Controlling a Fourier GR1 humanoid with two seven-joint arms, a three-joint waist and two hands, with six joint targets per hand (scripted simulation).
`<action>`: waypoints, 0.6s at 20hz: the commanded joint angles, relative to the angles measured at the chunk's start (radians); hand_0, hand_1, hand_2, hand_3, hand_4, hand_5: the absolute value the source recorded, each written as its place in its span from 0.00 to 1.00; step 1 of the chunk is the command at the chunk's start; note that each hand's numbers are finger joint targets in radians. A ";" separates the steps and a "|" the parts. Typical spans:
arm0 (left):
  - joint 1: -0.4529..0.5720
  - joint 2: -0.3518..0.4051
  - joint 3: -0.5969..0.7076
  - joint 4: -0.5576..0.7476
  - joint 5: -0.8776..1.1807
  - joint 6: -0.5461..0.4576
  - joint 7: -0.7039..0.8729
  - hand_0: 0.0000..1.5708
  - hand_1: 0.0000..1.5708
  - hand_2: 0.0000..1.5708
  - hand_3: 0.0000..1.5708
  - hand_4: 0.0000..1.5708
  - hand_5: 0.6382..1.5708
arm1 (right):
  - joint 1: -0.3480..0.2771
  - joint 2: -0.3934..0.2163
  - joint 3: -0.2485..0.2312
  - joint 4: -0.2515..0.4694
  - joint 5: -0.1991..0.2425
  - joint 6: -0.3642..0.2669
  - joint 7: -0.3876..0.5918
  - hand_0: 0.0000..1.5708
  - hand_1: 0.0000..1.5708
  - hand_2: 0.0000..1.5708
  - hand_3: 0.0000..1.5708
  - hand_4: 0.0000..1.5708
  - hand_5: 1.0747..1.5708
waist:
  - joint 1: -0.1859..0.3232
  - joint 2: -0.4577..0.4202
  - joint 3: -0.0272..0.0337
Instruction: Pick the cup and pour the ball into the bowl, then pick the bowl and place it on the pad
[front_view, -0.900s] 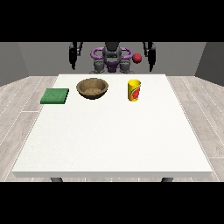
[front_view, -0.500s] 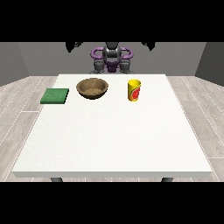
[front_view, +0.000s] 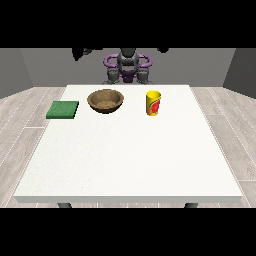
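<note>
Going across the white table (front_view: 125, 160) from the left: a green pad (front_view: 63, 109) lies flat at the far left, near nine o'clock of the bowl (front_view: 105, 100). The brown bowl sits upright just right of it, and the yellow cup (front_view: 153, 103) stands upright at about three o'clock of the bowl, apart from it. I cannot see a ball inside the cup from here.

The robot (front_view: 128, 65) stands behind the far edge with both arms raised high. The hand at the view's left (front_view: 80, 52) is a dark shape against the top band; I cannot tell how it is set. The hand at the view's right (front_view: 162, 49) barely shows, and I cannot tell its state either.

The cup lies toward six o'clock from the hand at the view's right, almost straight below it, so I judge that hand the nearer one for the pick. The cup's long axis is vertical, which favours a side approach.
</note>
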 joint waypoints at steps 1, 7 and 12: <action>-0.122 0.031 0.077 0.029 -0.027 0.009 -0.003 0.00 0.00 0.00 0.00 0.00 0.86 | -0.047 0.015 0.034 -0.002 0.021 0.003 -0.025 0.00 0.00 0.00 0.00 0.00 0.99 | -0.026 0.093 0.0000; -0.250 0.049 0.139 0.168 -0.069 0.007 -0.167 0.00 0.00 0.00 0.00 0.00 0.73 | -0.139 -0.019 -0.022 0.124 -0.014 0.066 -0.182 0.00 0.00 0.00 0.00 0.00 0.99 | -0.041 0.292 0.0003; -0.369 0.131 0.281 0.343 -0.029 -0.033 -0.259 0.00 0.00 0.00 0.00 0.00 0.66 | -0.222 -0.052 -0.041 0.144 -0.001 0.072 -0.217 0.00 0.00 0.00 0.00 0.00 0.98 | -0.074 0.386 -0.0004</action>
